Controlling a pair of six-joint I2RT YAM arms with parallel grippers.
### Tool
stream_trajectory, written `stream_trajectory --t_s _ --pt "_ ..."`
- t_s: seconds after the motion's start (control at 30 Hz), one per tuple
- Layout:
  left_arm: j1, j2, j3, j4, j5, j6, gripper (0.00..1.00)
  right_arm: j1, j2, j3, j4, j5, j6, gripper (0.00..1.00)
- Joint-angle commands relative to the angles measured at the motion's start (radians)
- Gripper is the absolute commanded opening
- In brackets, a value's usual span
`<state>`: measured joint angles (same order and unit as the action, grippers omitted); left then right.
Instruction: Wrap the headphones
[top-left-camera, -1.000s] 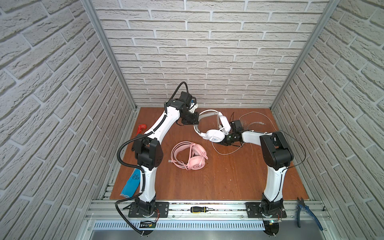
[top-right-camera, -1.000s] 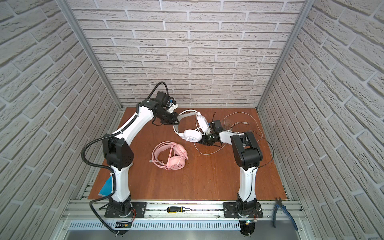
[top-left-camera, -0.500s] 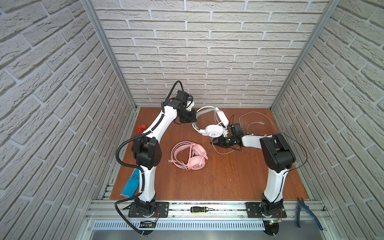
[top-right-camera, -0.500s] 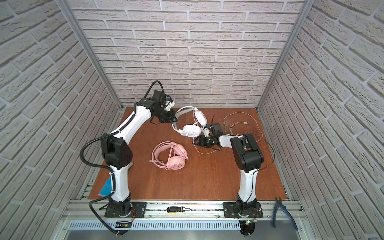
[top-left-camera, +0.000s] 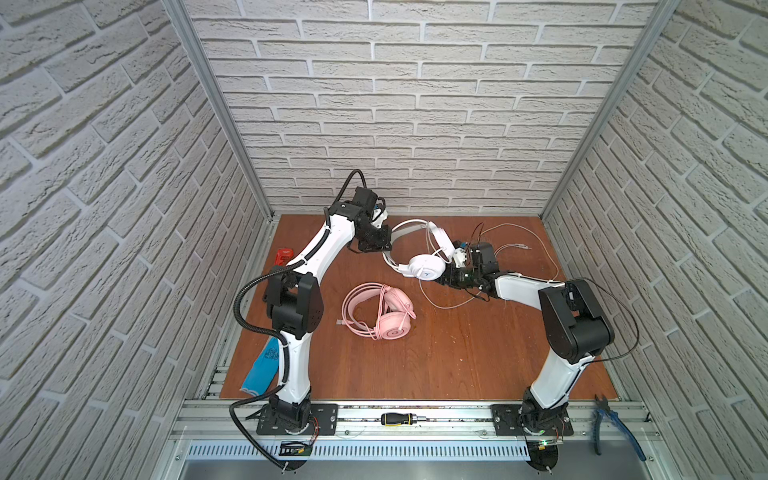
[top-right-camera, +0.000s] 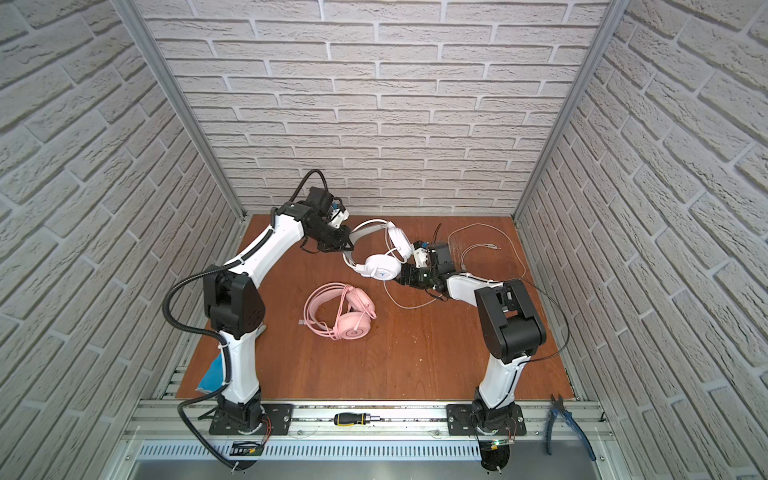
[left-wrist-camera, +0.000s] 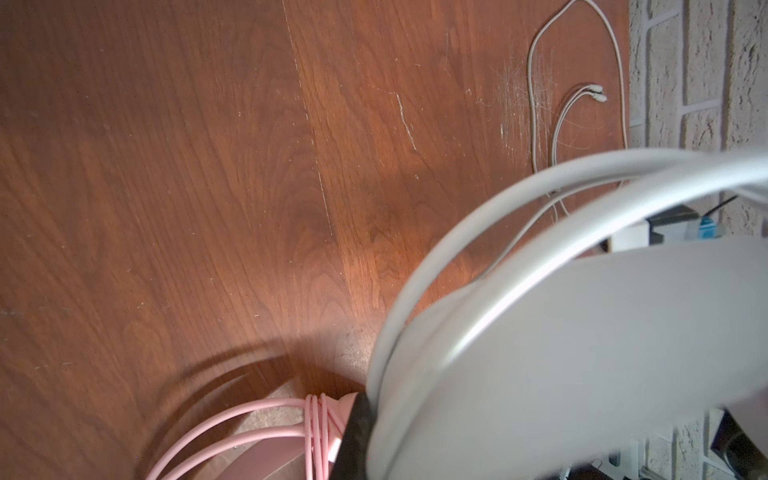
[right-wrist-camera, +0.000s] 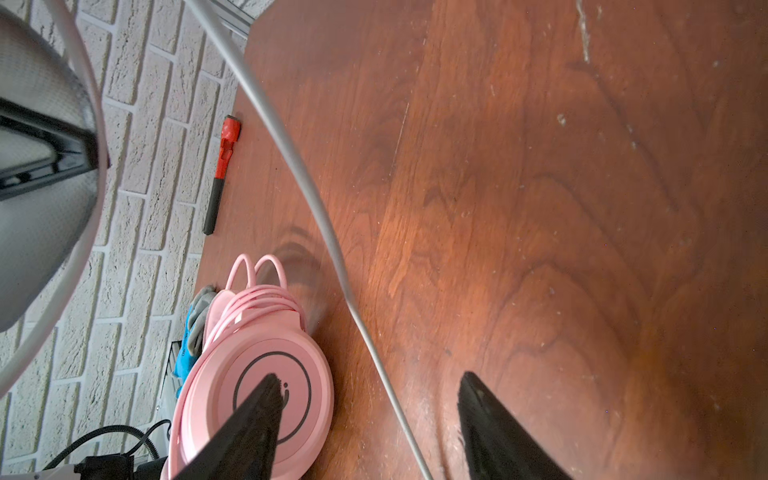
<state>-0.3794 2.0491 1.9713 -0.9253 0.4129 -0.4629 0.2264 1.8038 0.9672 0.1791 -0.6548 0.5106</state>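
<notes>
Red-and-black implement (top-left-camera: 284, 257): table's (top-left-camera: 457, 353) left edge, rear. Blue glove (top-left-camera: 262, 368): left edge, front. Black-yellow screwdriver (top-left-camera: 401, 419): rail (top-left-camera: 457, 417) beyond front edge. Blue pliers (top-left-camera: 615, 419): beyond front-right corner.

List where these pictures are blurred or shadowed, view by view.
Left wrist view: the white headphones fill the corner, badly out of focus; the table grain is sharp, with a curved shadow near the pink headphones. Right wrist view: the white cable is soft, the pink headphones crisp. Both top views: sharp, evenly lit.
</notes>
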Motion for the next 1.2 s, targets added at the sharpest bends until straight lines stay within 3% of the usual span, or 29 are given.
stream_trajectory --t_s 0.0,0.3,0.67,1.17 --pt "0.009 -0.062 0.008 0.060 0.056 -0.021 0.00 0.010 -0.009 -0.028 0.111 -0.035 0.008 0.70" --pt "0.015 -0.046 0.082 0.019 0.057 -0.043 0.00 0.074 0.063 0.017 0.076 -0.020 -0.005 0.69" --pt "0.025 -0.043 0.113 0.043 0.048 -0.095 0.00 0.093 0.147 0.003 0.097 -0.060 -0.005 0.49" --pt "0.077 0.012 0.166 0.103 0.025 -0.194 0.00 0.094 0.154 -0.020 -0.030 -0.091 -0.110 0.35"
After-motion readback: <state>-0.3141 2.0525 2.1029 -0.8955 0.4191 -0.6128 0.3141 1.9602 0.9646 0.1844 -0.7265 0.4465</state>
